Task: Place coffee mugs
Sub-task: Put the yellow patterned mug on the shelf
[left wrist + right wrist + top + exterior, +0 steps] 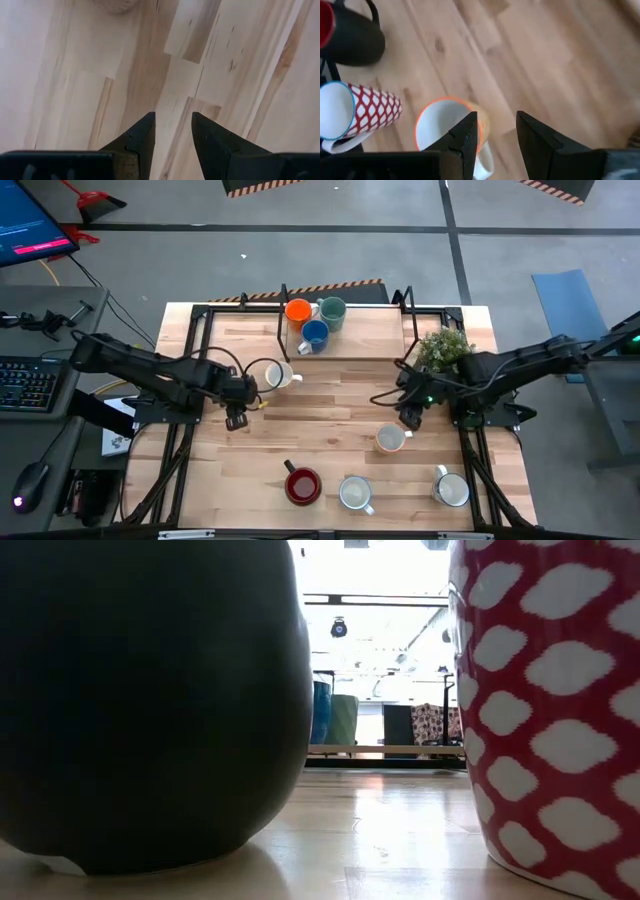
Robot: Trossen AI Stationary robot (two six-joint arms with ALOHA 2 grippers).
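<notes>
My right gripper [408,418] [495,127] is open and points down just beyond a cream mug with an orange rim [391,439] [442,127], which stands upright on the table. My left gripper [237,420] [172,125] is open over bare wood, near a white mug [272,376]. An orange mug [297,311], a teal mug [332,311] and a blue mug [314,335] stand together on the far rack. Near the front edge stand a dark mug with a red inside [302,485] [355,35], a red-and-white patterned mug [355,493] [367,112] and a white mug [451,488]. My right gripper has one finger [467,132] standing over the rim [470,107] of the orange-rimmed mug, coming from above. I cannot tell whether it touches the rim. The mug stands on its base on the table.
A bushy potted plant [445,348] sits at the far right, close behind the right arm. A dark metal frame [345,358] borders the far rack. Bare wood [320,420] lies between the two grippers. In the low view the dark mug [150,700] and patterned mug [550,710] fill the foreground.
</notes>
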